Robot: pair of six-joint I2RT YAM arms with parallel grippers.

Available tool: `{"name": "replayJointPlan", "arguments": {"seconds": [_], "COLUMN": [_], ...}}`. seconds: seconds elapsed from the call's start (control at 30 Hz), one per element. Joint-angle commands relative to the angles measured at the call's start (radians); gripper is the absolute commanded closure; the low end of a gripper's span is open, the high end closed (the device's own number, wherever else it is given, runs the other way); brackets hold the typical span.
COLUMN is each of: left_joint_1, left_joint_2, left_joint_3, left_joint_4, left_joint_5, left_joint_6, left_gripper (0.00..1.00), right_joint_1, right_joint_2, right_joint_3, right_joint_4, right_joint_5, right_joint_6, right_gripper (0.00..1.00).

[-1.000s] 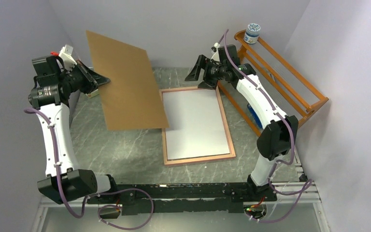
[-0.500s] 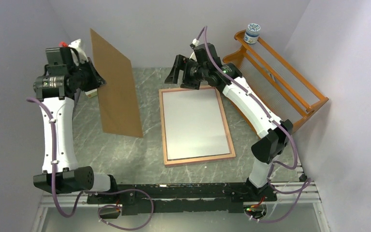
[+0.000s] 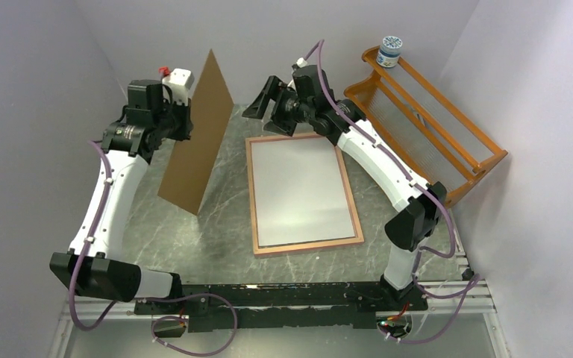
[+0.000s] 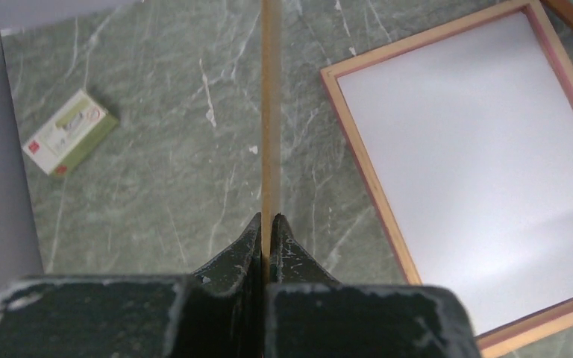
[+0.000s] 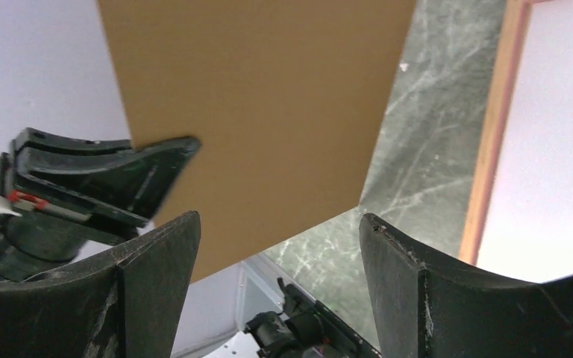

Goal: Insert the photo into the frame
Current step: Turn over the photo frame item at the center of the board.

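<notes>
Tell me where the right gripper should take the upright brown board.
Probably the board's free edge nearest the right gripper, coming from the right with jaws straddling it: the sheet is thin, stands nearly upright, and the left gripper pinches the opposite edge.

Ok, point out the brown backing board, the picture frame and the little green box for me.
brown backing board [image 3: 198, 142]: top external view, middle of its upturned face.
picture frame [image 3: 310, 245]: top external view, on its near rail.
little green box [image 4: 69, 132]: left wrist view, middle of its top face.
</notes>
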Motion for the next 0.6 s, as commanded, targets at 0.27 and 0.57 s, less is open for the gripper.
{"name": "replayJointPlan", "arguments": {"seconds": [0.27, 0.57], "left_joint_1": [-0.273, -0.36], "left_joint_2": [-0.066, -0.077], "left_joint_3": [-0.104, -0.19], "left_joint_4": [0.291, 0.351], "left_joint_5": [-0.289, -0.348], "left_joint_6": [0.145, 0.134], "left_gripper": [0.97, 0.97], "right_joint_1": [0.017, 0.016], "right_joint_2": [0.161, 0.121], "right_joint_3": [0.254, 0.144], "right_joint_4": [0.077, 0.125], "right_joint_5": [-0.006, 0.069], "right_joint_6": [0.133, 0.199], "right_gripper": [0.18, 0.19]}}
